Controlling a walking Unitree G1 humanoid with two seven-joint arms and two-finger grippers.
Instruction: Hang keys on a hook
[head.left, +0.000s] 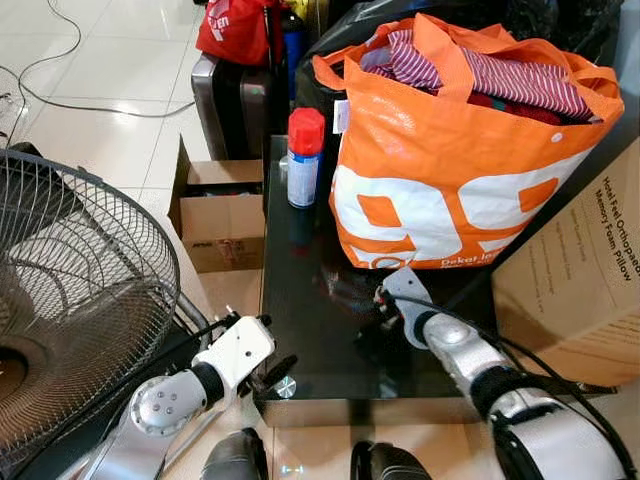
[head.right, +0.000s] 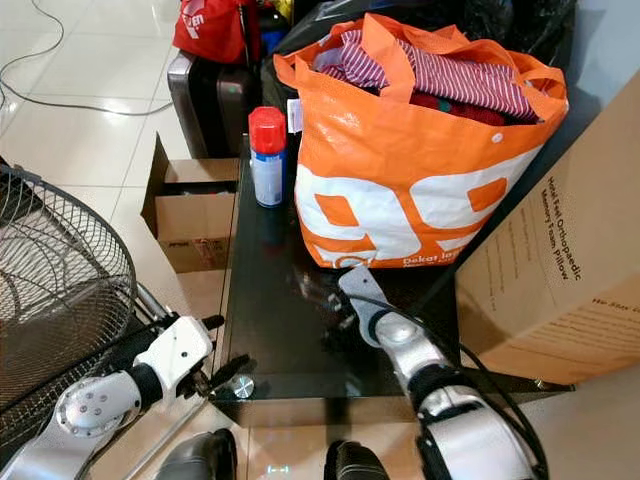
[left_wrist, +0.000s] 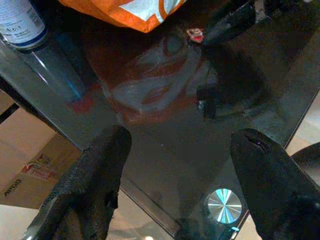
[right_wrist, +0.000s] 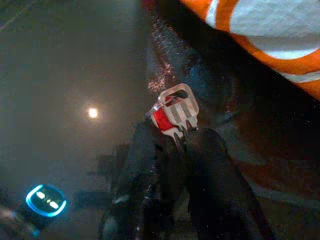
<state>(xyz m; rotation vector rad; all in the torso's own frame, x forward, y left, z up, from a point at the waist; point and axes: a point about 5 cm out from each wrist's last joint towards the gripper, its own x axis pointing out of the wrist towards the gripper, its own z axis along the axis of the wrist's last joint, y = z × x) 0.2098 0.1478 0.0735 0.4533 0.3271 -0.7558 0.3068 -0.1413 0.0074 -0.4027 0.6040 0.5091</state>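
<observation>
The keys (right_wrist: 172, 114) are a small bunch: a silvery metal piece with a squared loop at its far end and slotted ribs across its flat face, and a red tag beside it on one side. The bunch is pinched between the tips of the right gripper (right_wrist: 175, 136), whose two black fingers close on its near end, so the looped end points away from the wrist. It sits low over the dark glass table (head.left: 310, 300), toward the table's front edge and slightly left of its middle. In the left wrist view the red tag shows as a small bright spot above the glass.
</observation>
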